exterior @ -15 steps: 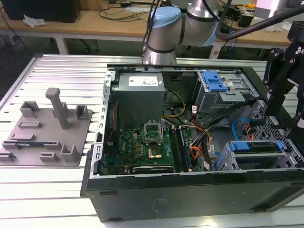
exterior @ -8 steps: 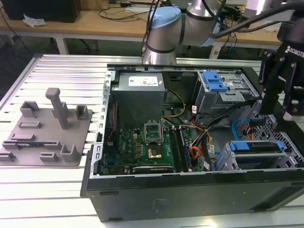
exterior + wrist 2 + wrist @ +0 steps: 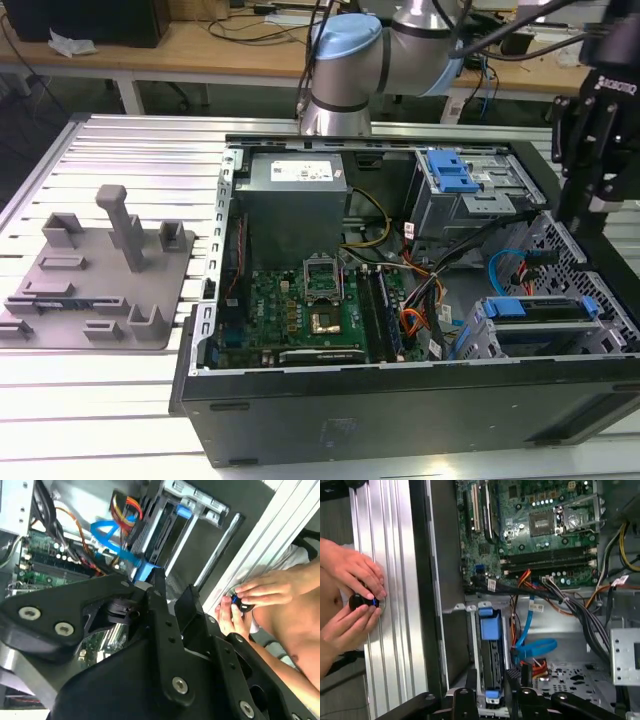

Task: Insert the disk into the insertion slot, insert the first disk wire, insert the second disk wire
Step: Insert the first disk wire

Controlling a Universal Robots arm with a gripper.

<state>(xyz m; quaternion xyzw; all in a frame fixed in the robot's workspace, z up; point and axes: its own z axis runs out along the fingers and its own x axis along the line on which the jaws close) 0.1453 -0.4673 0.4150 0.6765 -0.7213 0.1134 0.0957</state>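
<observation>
On the exterior view's left a grey plate (image 3: 95, 275) with pegs lies on the desk (image 3: 140, 140); beside it, in the middle, stands an open case (image 3: 400, 405) with a green board (image 3: 290, 310) inside. At the case's right end the disk (image 3: 540, 325) sits in the slot (image 3: 478, 338), its blue carrier toward the board; a blue cable (image 3: 505, 265) curves just beside it, and I cannot tell if it is plugged in. In the second wrist view the tool (image 3: 176, 591) has its two fingers apart and grips nothing; in the exterior view it hangs above the case's right end. In the first wrist view a person's hands (image 3: 350, 625) hold a small black thing (image 3: 359, 601) at the desk's edge.
</observation>
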